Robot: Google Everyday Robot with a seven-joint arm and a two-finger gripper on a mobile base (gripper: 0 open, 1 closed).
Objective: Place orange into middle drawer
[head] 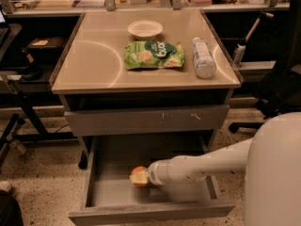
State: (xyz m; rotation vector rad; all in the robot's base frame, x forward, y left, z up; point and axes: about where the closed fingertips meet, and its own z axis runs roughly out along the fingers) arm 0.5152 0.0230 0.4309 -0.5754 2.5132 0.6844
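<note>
One drawer stands pulled out: the middle drawer (150,213), plain-fronted, below the drawer front (117,121) that bears small white scratches. My arm reaches in from the right. The gripper (141,177) is inside the open drawer, closed around the orange (137,173). The fruit is left of centre, either just above the grey floor or resting on it; I cannot tell which.

Step in hand, as I judge it: the placing itself. The next move calls for lowering until the floor bears the fruit, then opening the gripper and drawing back without setting the fruit rolling.

Writing: the green snack bag (154,55) on the tabletop (89,65) carries white lettering that I cannot read with confidence. The lying bottle (203,58) shows a pale label, illegible. The bowl (145,29) is unmarked.
</note>
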